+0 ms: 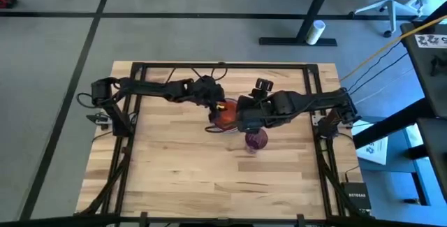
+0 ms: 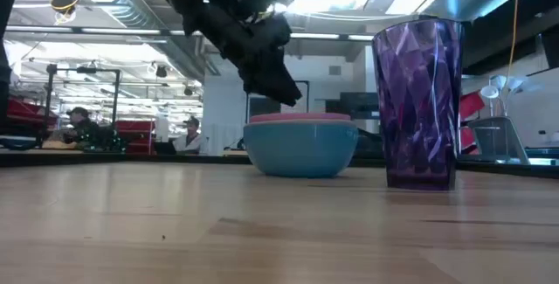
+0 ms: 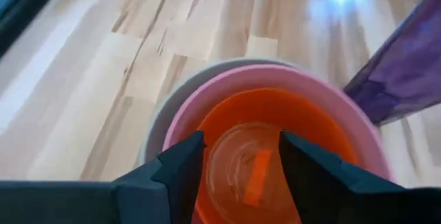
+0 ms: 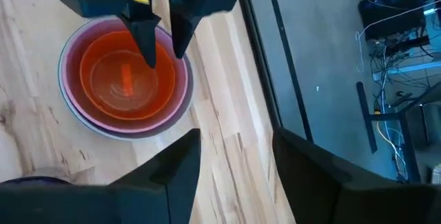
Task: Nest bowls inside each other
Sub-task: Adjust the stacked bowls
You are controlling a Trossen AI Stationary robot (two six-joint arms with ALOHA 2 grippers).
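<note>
Three bowls stand nested near the table's middle: an orange-red bowl [image 3: 275, 124] inside a pink bowl [image 3: 227, 86], which sits inside a pale blue bowl [image 2: 301, 151]. The blue one rests on the wood on its base. My left gripper [image 3: 241, 148] hovers open just above the stack [image 1: 225, 115], its fingertips [image 2: 284, 92] clear of the pink rim. My right gripper [image 4: 234, 141] is open with nothing between its fingers. It hangs above the table next to the stack, on its right side [image 1: 243, 121].
A tall purple faceted tumbler [image 2: 419, 100] stands upright on the table close to the stack, toward the near right [image 1: 255, 140]. Bare wood lies to the left and toward the near edge. A dark frame [image 1: 220, 65] runs around the table's sides.
</note>
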